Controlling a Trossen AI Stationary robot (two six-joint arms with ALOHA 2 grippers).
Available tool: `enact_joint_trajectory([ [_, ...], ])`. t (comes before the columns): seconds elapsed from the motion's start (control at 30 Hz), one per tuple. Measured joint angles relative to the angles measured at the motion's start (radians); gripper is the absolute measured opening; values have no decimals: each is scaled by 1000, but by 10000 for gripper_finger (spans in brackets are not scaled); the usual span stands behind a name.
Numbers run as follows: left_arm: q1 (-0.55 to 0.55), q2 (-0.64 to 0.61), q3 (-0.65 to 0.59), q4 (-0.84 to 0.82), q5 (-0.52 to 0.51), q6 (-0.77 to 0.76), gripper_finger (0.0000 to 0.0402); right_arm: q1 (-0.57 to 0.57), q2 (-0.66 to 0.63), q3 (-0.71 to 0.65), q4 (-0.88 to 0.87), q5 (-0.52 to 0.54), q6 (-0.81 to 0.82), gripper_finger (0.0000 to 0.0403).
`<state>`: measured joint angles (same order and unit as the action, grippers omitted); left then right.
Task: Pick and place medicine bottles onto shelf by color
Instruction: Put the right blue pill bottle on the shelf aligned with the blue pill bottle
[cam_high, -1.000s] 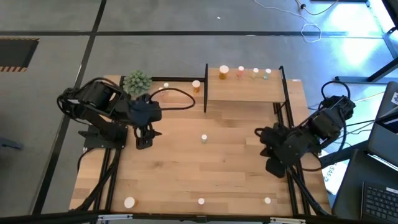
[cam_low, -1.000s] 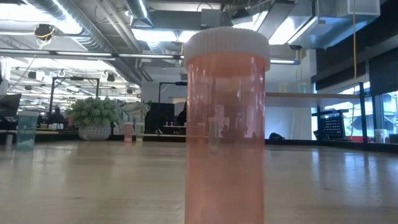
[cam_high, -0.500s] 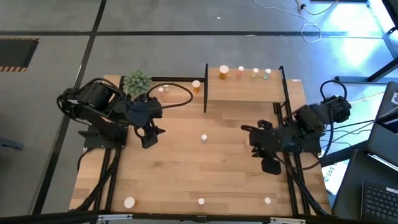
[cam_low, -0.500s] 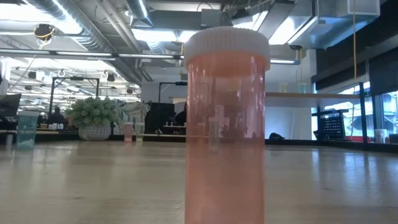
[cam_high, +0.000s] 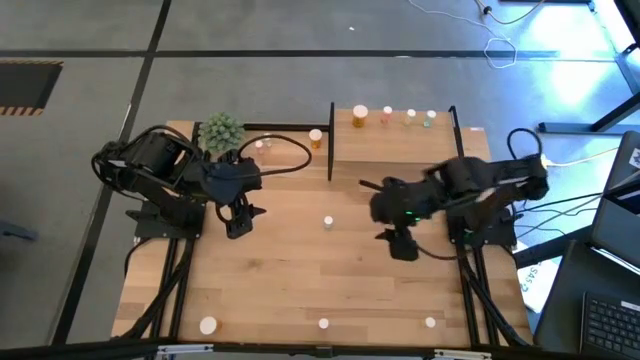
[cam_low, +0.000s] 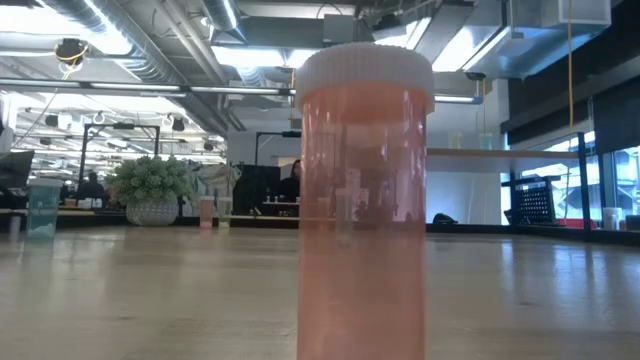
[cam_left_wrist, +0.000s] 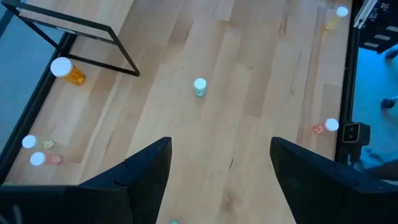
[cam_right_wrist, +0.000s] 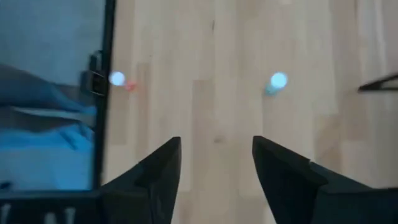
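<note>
You are working in an open-plan robotics lab or industrial office, where exposed silver ducts and strip lights run across an unfinished ceiling above distant desks. A grey concrete floor marked with dark lines surrounds the wooden table, with loose cables trailing over it and a laptop parked beside the rig. A potted plant on the tabletop and people seated far back at workstations complete the workplace setting.
</note>
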<state>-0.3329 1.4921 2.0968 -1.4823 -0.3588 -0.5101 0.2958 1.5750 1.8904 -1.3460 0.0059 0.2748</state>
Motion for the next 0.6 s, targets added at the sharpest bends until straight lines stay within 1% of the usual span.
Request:
enact_joint_trajectory([
  [0.1, -3, 0, 0, 0, 0, 31, 268, -32, 46, 0, 25, 0, -159, 206],
  [0.2, -4, 0, 0, 0, 0, 49, 268, -61, 96, 0, 51, 0, -273, 206],
  [0.4, -4, 0, 0, -11, -2, 52, 268, -121, 207, 0, 72, 1, -323, 206],
  [0.6, -4, 0, 0, -13, -6, 70, 268, -168, 301, 0, 104, -16, -436, 206],
])
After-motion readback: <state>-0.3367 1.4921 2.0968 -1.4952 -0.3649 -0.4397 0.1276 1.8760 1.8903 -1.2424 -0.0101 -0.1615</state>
